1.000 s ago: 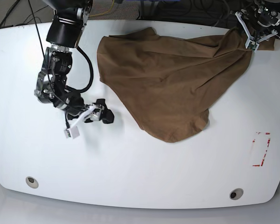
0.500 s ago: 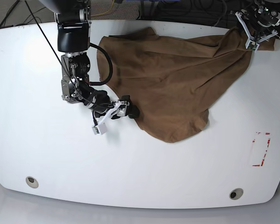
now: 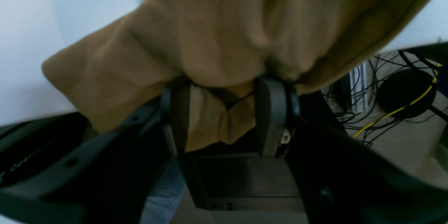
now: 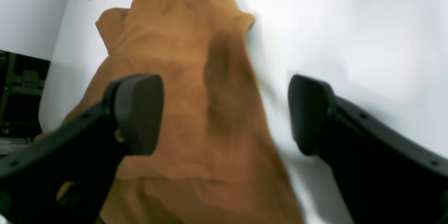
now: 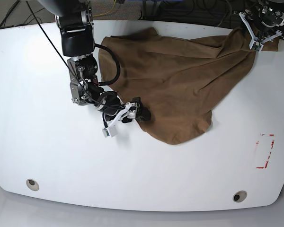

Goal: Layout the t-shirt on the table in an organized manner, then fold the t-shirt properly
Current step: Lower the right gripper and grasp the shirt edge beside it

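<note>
Straddling t-shirt (image 4: 196, 105) edge, right gripper (image 4: 224, 112) wide, left gripper (image 3: 224, 112) clamped.

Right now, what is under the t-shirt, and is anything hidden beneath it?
The t-shirt lies crumpled on the white table; only bare tabletop shows around it. The left gripper pinches one corner. The open right gripper is at its edge. Whatever the cloth covers cannot be seen.

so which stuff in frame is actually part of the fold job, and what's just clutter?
Part of the job:
- t-shirt, tan, crumpled
- table it lies on
- left gripper, shut on a shirt corner
- right gripper, open at the shirt's edge

Just lying about:
- red dashed rectangle
- two grey holes
- cables behind the table
</note>
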